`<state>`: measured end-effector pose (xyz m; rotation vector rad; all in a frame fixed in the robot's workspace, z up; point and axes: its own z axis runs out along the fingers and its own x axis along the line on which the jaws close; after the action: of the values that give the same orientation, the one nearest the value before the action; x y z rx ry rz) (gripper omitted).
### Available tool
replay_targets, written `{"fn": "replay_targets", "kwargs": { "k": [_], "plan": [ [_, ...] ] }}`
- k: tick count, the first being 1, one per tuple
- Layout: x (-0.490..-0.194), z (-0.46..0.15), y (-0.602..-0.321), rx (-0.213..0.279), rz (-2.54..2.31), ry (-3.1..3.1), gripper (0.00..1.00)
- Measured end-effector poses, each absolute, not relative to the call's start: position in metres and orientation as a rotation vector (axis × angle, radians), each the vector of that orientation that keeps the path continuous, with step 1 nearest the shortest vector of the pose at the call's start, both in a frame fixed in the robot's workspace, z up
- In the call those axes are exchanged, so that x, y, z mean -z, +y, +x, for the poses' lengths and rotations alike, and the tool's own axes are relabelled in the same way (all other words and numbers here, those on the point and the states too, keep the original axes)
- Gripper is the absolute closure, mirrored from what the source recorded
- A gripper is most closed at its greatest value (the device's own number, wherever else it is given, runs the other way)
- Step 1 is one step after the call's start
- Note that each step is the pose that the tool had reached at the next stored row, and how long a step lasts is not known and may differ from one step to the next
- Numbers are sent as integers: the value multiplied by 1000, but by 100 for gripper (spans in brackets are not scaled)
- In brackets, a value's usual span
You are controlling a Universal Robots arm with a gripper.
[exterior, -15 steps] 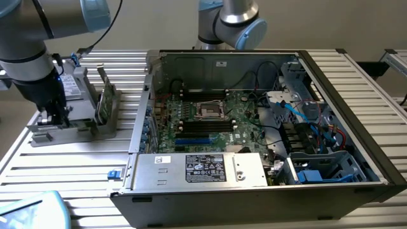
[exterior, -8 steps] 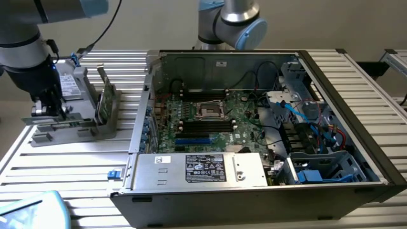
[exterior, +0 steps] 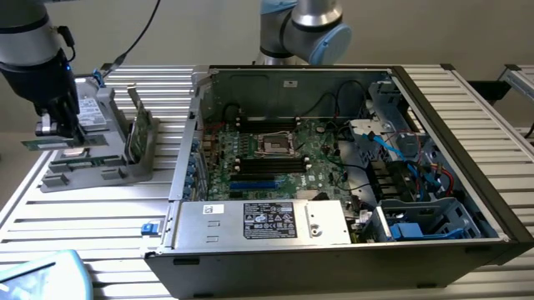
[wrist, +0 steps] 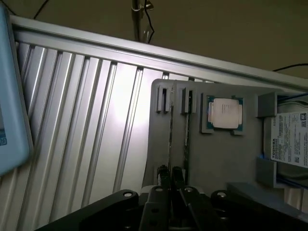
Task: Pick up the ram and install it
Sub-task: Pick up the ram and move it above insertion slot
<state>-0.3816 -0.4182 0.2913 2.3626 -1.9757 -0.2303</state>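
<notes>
Exterior view. Nearest the lens, a pale blue object [exterior: 37,275] cut off by the corner at the exterior view's left, lying on the ribbed table [exterior: 100,219]. Just behind, an open computer case [exterior: 467,150]: silver power supply [exterior: 259,222] along the near wall, motherboard [exterior: 276,156] beyond it. To the exterior view's left of the case, a grey holder [exterior: 100,172] with a taller green card [exterior: 137,134] standing upright in it. Above the holder's left end, the gripper [exterior: 59,130], pointing down, clamped on the ram [exterior: 35,145]. Ram level, long edge horizontal, right over the holder. Clear of its slot.

Wrist view. Nearest the lens, the black body of the gripper [wrist: 170,175], its fingers [wrist: 164,173] drawn close together and pinching the ram [wrist: 170,139], seen edge-on as a thin line running away over the grey holder [wrist: 226,163]. Beside it, a square silver processor chip [wrist: 224,114] seated in a recess. Past that, a hard drive [wrist: 291,144] with a white label. Around the holder, the ribbed table [wrist: 96,139], and at its edge the pale blue object [wrist: 9,96].
</notes>
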Motion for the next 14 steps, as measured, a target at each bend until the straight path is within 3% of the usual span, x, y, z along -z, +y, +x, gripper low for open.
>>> {"fn": "replay_targets", "kwargs": {
  "k": [14],
  "plan": [
    [-338, -348, -421, 274, 2355, -1969, 86]
  ]
}}
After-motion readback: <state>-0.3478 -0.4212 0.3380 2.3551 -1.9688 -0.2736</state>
